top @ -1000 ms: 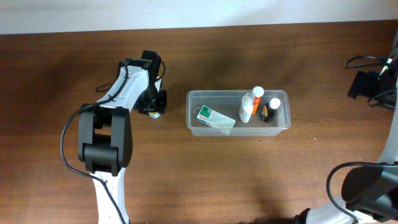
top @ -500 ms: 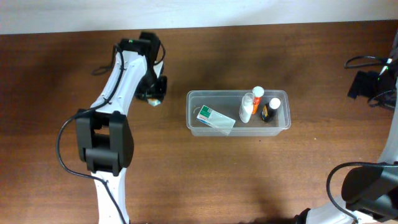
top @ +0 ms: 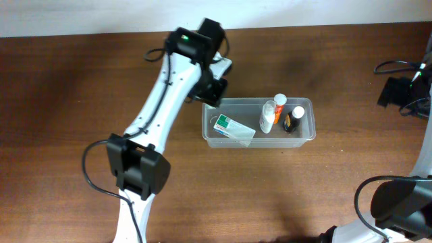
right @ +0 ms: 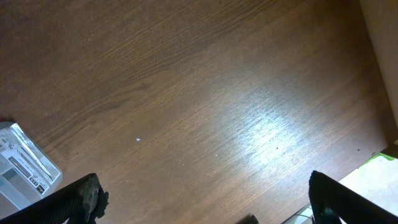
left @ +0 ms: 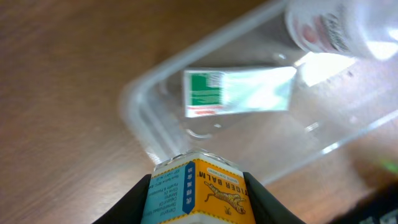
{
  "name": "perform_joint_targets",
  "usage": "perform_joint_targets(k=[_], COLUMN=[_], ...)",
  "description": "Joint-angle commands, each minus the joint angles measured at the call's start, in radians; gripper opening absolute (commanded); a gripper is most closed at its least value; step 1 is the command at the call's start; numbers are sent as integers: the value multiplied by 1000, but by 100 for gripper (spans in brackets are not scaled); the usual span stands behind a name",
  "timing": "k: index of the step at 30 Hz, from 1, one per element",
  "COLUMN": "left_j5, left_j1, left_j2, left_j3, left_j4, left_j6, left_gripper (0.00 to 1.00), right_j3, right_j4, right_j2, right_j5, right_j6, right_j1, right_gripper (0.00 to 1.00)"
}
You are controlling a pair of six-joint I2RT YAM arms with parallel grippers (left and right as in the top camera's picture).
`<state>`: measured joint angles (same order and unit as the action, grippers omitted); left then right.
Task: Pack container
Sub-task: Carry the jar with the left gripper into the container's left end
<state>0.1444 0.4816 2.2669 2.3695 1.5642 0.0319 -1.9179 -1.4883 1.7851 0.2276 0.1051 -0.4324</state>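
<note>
A jar (left: 196, 177) is clenched in the left hand (left: 198, 205) over the corner of the container (top: 243, 100) — released early, it could be dropped onto the bench (top: 67, 101).

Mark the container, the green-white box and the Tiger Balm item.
container (top: 297, 140): overhead view, near side wall.
green-white box (left: 239, 92): left wrist view, middle of top face.
Tiger Balm item (left: 198, 186): left wrist view, orange label.

The jar (left: 198, 190) at the lower middle of the left wrist view has an orange label reading "TIGER BALM"; the print on its blue panel is too small to read. Print on the green-and-white box (left: 239, 92) and the bottle (left: 323, 25) is blurred.
</note>
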Motion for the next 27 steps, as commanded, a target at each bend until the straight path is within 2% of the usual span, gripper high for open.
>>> perform_joint_targets(k=[1,9,27], left_j5=[17,17,35], left_j1=[45,97,100], left_j2=[5,10,11], left_j3=[18,-19,-192], left_j4=[25,-4,-139], left_j6=[13,-16,-40], left_gripper=[40,41,41], right_j3=[4,4,4], right_j4=[0,0,0], right_j2=[-10,-10,-10], right_j5=[9,9,9], right_j6=[8,8,8], right_j1=[0,0,0], right_gripper=[98,98,98])
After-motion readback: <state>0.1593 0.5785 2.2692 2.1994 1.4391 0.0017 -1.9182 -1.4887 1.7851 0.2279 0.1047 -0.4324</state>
